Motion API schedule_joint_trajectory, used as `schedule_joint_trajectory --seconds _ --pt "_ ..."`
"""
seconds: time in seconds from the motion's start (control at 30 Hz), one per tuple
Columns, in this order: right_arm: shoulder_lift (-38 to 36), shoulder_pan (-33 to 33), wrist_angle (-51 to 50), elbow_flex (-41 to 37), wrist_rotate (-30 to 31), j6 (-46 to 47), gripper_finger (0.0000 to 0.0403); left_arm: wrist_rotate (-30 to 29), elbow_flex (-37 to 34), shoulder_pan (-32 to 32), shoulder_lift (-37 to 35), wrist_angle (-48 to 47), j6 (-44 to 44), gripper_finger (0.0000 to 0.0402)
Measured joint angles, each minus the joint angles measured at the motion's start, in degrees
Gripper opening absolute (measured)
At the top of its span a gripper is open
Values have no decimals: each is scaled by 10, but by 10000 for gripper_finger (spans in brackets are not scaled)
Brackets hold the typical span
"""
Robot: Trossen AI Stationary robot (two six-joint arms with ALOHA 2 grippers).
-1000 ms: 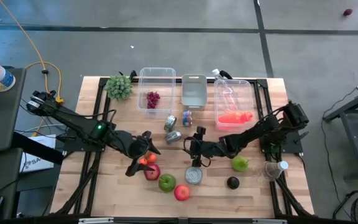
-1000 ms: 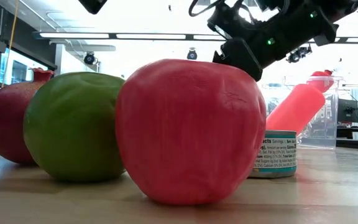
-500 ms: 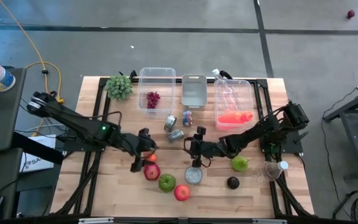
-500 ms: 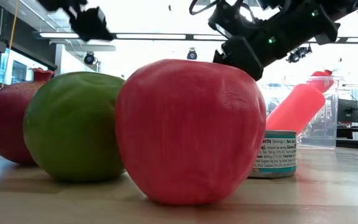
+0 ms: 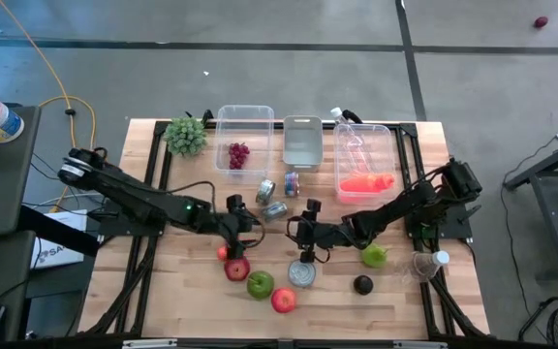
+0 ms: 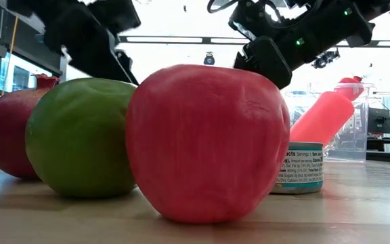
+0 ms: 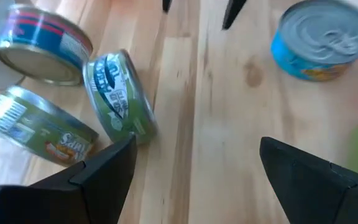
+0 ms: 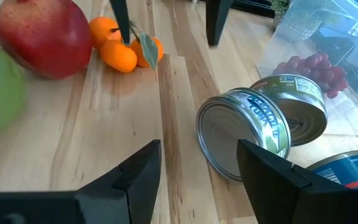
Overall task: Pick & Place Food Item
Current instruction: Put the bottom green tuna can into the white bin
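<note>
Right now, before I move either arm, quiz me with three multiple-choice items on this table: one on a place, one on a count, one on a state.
1. Where are the grapes?
A. in the left clear bin
B. in the metal tray
C. loose on the table

2. How many tins lie beside the left gripper?
A. one
B. four
C. five

3. The left gripper is:
A. open, empty
B. shut on a tin
C. holding the oranges

Answers: 1 A, the high view shows them inside the bin. 2 B, the left wrist view shows four. 3 A, its fingers stand apart over bare wood.
</note>
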Motion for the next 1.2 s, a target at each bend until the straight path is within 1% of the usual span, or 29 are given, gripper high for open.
schedule_joint_trajectory --seconds 0.17,0.4,0.6,0.73,0.83,0.97,1.07,1.2 --pt "0 0 -1 0 -1 3 196 2 0 23 40 47 0 331" --pt "0 0 -5 0 -2 4 192 0 0 57 43 78 -9 331" --pt "0 0 -8 0 -4 5 191 1 0 70 43 86 15 331" --pt "0 0 -10 0 -6 5 191 1 0 74 51 89 -9 331" --pt "0 0 -11 0 -21 6 191 0 0 78 70 93 -23 331" --pt "0 0 -11 0 -34 7 191 2 0 92 101 107 6 331" --pt "0 0 -6 0 -35 7 191 6 0 100 124 129 4 331" --pt "0 0 -5 0 -35 7 191 25 0 109 150 142 24 331"
